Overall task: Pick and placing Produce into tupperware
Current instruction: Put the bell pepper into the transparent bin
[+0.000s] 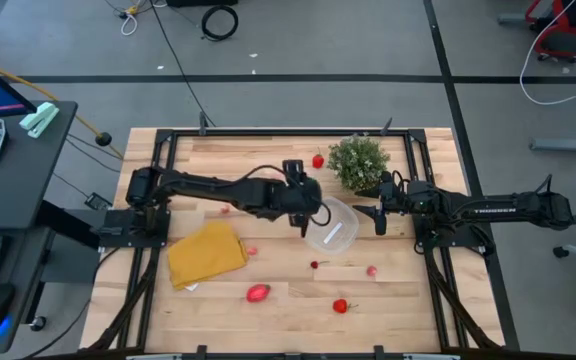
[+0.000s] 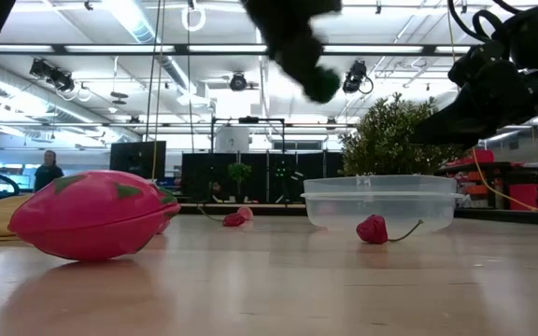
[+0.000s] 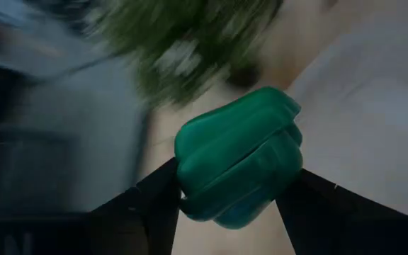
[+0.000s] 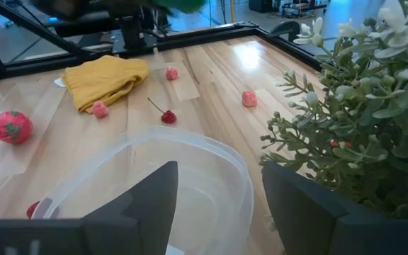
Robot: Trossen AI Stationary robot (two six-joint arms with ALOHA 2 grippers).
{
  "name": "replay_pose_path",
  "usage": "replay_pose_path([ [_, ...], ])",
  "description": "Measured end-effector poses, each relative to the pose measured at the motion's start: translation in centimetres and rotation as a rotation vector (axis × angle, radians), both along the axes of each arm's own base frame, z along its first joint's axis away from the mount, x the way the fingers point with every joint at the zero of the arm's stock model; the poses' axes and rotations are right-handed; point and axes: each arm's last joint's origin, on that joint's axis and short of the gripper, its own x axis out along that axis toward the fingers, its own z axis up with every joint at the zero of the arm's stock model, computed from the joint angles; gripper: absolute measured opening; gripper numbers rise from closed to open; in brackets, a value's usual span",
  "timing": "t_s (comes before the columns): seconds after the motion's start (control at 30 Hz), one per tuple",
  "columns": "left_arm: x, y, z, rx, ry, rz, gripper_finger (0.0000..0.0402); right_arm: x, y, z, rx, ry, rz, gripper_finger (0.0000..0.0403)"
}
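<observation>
- My left gripper (image 3: 236, 212) sits at centre frame in the high view, its jaws pinching a green produce piece (image 3: 238, 156). The left wrist view shows the piece seated between both fingers.
- My right gripper (image 1: 380, 215) waits right of centre in the high view, at the right rim of the tupperware (image 1: 332, 225), jaws spread and holding nothing.
- The tupperware lies just right of the held piece, in front of the potted plant (image 1: 358, 162). The low view shows no produce in it that I can make out.
- Handling, by judgement: the green piece looks light, smooth and lobed, likely hard plastic, so it may slip or twist. The present hold across its middle seems sound.
- The tupperware looks thin and light. A knock on the rim would probably shove it across the counter (image 1: 408, 290).
- Loose produce: a large pink piece (image 1: 257, 292) and a red one (image 1: 340, 306) at lower centre, a small pink one (image 1: 372, 270) lower right of the tupperware, a stemmed red one (image 1: 315, 264) just below it, another red (image 1: 318, 160) left of the plant.
- Open room: the tupperware mouth is unobstructed from above. Crowding comes from the plant behind it and my right gripper beside it. The yellow cloth (image 1: 206, 252) lies well apart at lower left.
</observation>
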Motion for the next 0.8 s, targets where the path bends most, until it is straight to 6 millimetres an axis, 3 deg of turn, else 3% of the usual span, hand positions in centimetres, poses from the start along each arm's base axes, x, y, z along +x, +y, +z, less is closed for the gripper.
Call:
replay_pose_path([
  [0.13,0.8,-0.8,0.8,-0.284,-0.135,-0.098,0.0222,0.0,0.0,0.0,0.006,-0.001,-0.002,0.0217],
  [0.23,1.2,-1.0,-0.2,-0.35,-0.12,-0.098,0.0225,0.0,0.0,0.0,0.006,-0.001,-0.002,0.0217],
  [0.6,4.7,-1.9,-9.7,-0.384,-0.004,-0.043,0.0222,0.0,0.0,-0.1,0.008,0.01,-0.002,0.0217],
  [0.8,5.2,-2.1,-12.2,-0.354,0.055,-0.07,0.0249,0.0,0.0,-0.1,0.008,0.012,-0.002,0.0217],
])
